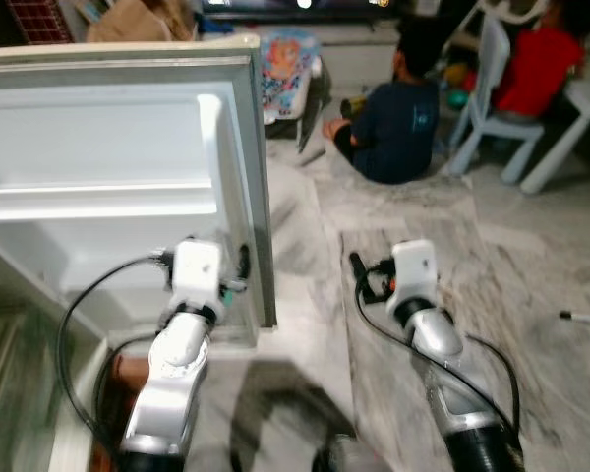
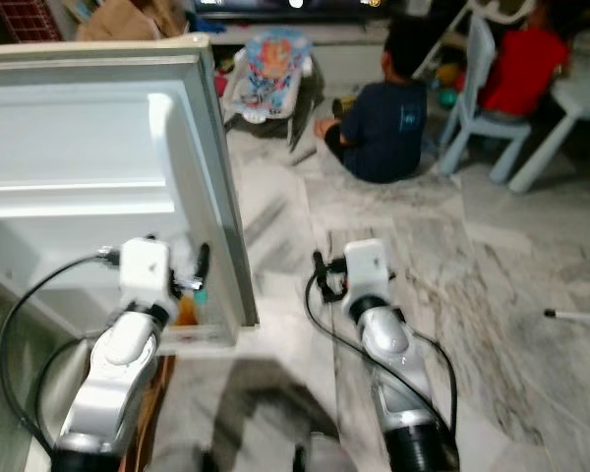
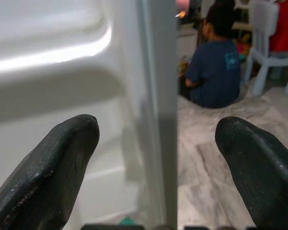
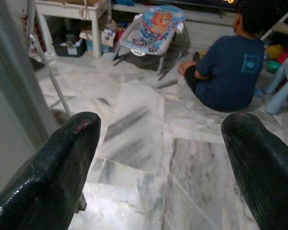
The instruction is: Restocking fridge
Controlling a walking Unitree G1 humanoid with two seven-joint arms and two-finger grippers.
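Observation:
The fridge door stands open on my left, its white inner side with moulded shelves facing me. My left gripper is at the door's free edge near the bottom. In the left wrist view its fingers are open, and the door edge runs between them without either pad touching it. A small orange item sits low behind the door's lower shelf; I cannot tell what it is. My right gripper hangs open over the marble floor to the right of the door, with nothing between its fingers.
A person in a dark blue shirt sits on the floor ahead. Another person in red sits on a pale chair at the back right. A baby bouncer stands behind the door. A white stick lies on the floor at right.

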